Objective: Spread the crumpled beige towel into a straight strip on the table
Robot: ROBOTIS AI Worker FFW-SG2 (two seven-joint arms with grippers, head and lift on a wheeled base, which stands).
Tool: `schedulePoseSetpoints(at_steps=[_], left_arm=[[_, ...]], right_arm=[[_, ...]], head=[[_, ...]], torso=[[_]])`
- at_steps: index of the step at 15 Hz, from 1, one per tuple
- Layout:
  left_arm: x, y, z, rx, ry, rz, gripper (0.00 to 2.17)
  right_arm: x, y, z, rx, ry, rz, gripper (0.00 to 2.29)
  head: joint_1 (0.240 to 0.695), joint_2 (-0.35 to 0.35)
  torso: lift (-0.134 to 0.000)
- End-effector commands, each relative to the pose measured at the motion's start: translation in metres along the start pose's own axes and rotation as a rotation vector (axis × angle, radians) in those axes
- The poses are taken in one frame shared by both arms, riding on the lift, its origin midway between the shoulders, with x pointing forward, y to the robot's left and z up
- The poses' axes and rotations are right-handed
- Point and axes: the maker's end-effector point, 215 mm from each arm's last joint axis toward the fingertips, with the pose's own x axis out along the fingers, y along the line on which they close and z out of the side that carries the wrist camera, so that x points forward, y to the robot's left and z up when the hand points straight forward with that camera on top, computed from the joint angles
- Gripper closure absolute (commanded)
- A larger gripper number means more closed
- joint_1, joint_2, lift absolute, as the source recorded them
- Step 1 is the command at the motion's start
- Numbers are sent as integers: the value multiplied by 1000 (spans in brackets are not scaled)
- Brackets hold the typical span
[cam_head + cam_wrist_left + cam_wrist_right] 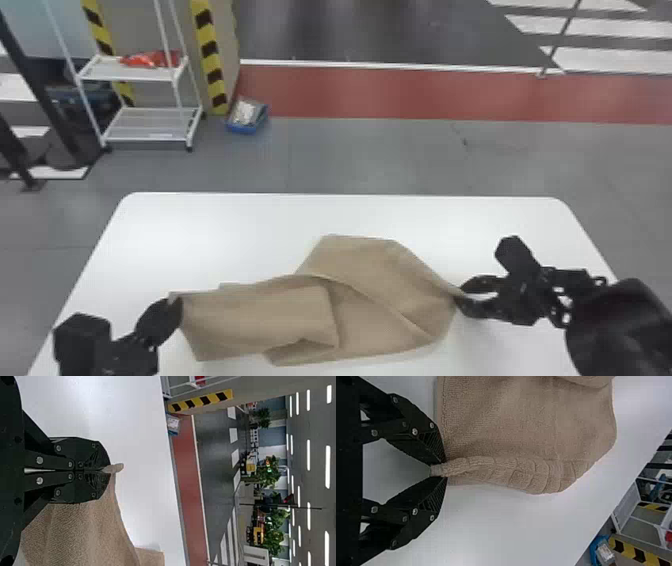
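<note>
- The beige towel (260,320) lay across the near half of the table, stretched between my 2 grippers, wide and uneven, with folds still in it.
- Its left part made a flat, folded panel, and that panel's inner edge lay over the rest near the middle.
- To the right of the middle, the cloth spread toward the far side in a broad bulge, and a long slanting fold ran down it toward the near right.
- Along the near edge, 1 small flap was tucked under the panel.
- My left gripper (175,301) was at the towel's left end, clenched on a corner. In the left wrist view I saw its 2 fingers pressed together, a small tip of cloth poking out past them.
- My right gripper (462,297) was at the towel's right end, pinching a corner. In the right wrist view its 2 fingertips met on a thick, rolled edge, while the fingers bowed apart farther back.
- The white table (210,230) had rounded far corners.
- Beyond it was a grey floor (375,160), with a red band (400,95) running across farther off.
- On the floor at the far left stood a white rack (125,74) with a red item (150,59) on its upper shelf.
- Near the rack, a blue box (243,129) sat beside a yellow-and-black striped post (211,55).
</note>
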Motion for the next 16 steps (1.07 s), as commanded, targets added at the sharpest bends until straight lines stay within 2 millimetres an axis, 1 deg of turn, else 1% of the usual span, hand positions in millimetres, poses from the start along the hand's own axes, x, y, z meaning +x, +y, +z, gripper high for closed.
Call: schedulePoseSetpoints(at_steps=[1,2,3,4,6,7,8,9,11,12,13,14,15,16], left_arm=[[0,0,2,2,-3,0,1703],[-1,0,1,1,-1,-1,1703],[-1,0,2,3,-2,-1,1703],[-1,0,2,4,-4,0,1703],[-1,0,4,5,-7,1,1703],[-1,0,6,6,-10,1,1703],[-1,0,8,7,-14,1,1703],[-1,2,13,10,-22,3,1703],[-4,14,29,15,-51,23,1703],[-6,22,42,10,-76,36,1703],[-10,33,54,-7,-103,50,1703],[-11,36,66,-17,-128,45,1703],[-11,38,79,-38,-157,33,1703],[-9,36,91,-79,-188,10,1703]], right_arm=[[-20,-5,23,40,-137,-25,812],[-27,-8,30,51,-174,-38,998],[-35,-11,33,58,-213,-55,1112],[-42,-16,38,63,-246,-72,1119],[-44,-16,39,71,-260,-76,1119],[-50,-20,33,88,-269,-93,1119],[-63,-29,45,97,-322,-124,1119],[-85,-43,60,110,-394,-168,1119],[-127,-68,73,160,-498,-253,1119],[-150,-83,73,188,-534,-307,1119],[-165,-94,70,225,-543,-340,1119],[-170,-97,70,246,-538,-342,1119],[-175,-97,75,237,-538,-345,1119],[-179,-99,75,251,-540,-350,1119]], head=[[695,-55],[695,-51],[695,-50],[695,-50],[695,-57],[695,-58],[695,-59],[695,-64],[695,-76],[695,-90],[695,-97],[695,-106],[695,-115],[695,-125]], torso=[[0],[0],[0],[0],[0],[0],[0],[0],[0],[0],[0],[0],[0],[0]])
